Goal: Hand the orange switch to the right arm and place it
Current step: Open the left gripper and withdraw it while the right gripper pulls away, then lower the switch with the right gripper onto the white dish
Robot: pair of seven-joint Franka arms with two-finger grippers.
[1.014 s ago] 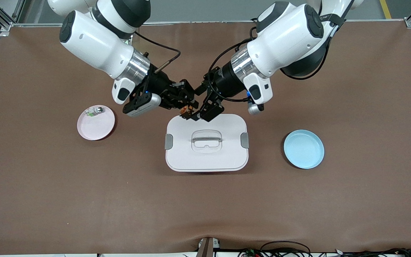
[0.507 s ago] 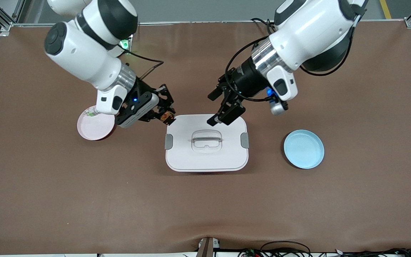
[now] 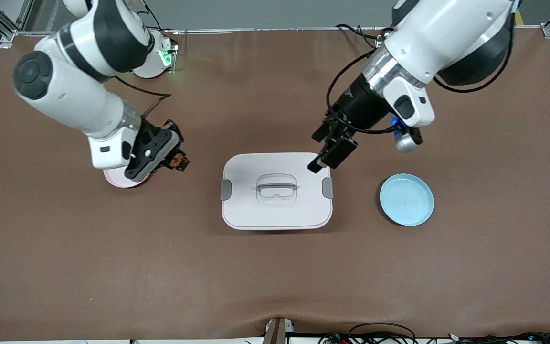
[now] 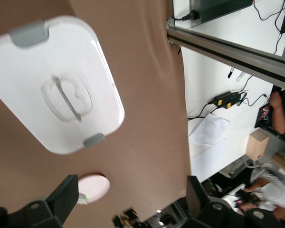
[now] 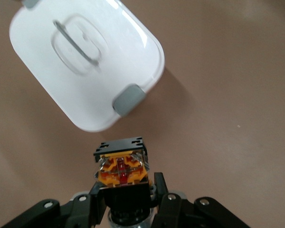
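At mid-frame in the front view, the white lidded box (image 3: 276, 191) sits on the brown table (image 3: 275, 277), with the blue plate (image 3: 407, 199) at its right. Above the box's upper right corner hangs the left gripper (image 3: 326, 154), its jaws spread wide and holding nothing. Toward the frame's left, the right gripper (image 3: 172, 160) is clamped on the orange switch (image 3: 176, 161) over bare table, just beside the pink plate (image 3: 117, 181).
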